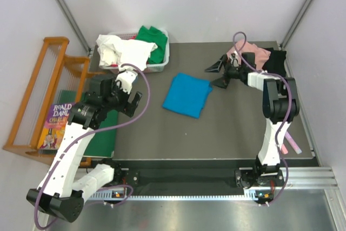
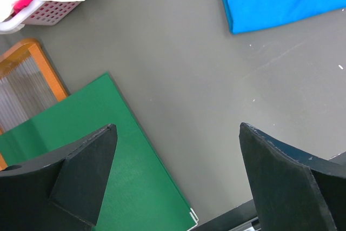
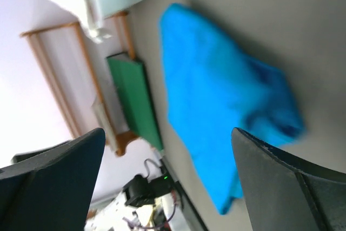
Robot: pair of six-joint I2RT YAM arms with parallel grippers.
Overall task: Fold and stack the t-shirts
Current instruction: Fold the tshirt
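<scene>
Because the blue tee (image 1: 187, 95), lying folded at centre just left of the right gripper (image 3: 167, 131), is soft, light and limp, I'd pinch its far right corner; that claw and the left gripper (image 2: 177, 128) both gape, released and empty

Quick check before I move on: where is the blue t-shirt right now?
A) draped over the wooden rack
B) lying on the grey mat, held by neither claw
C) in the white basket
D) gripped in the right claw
B: the blue t-shirt lies on the grey mat between the arms, and the left claw and right claw are both open and empty.
</scene>
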